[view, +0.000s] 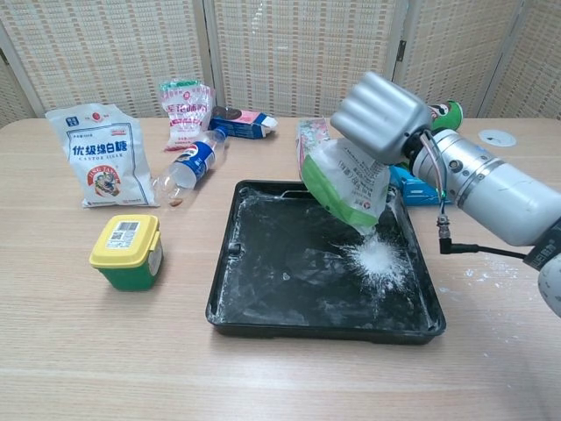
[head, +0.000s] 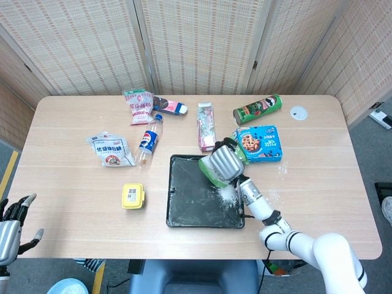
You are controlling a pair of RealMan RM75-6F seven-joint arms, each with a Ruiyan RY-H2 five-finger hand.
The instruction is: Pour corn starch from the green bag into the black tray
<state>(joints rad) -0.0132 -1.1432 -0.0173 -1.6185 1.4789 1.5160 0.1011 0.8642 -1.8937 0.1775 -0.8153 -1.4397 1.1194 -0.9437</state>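
Observation:
My right hand [view: 379, 117] [head: 223, 162] grips the green and white bag [view: 344, 185] [head: 211, 173] and holds it tipped over the black tray [view: 263, 298] [head: 184, 211], mouth down. White starch streams from the bag onto a small white pile [view: 379, 260] [head: 227, 195] in the tray's right part. The tray floor is dusted with white powder. My left hand [head: 11, 229] hangs off the table's left front corner in the head view, fingers apart and holding nothing.
Left of the tray stands a yellow-lidded green box [view: 128, 252]. Behind lie a white sugar bag [view: 102, 156], a cola bottle [view: 190, 165], a pink snack bag [view: 185, 110], a pink carton [view: 310, 145], a green chips can [head: 257, 109] and a blue cookie box [head: 260, 142].

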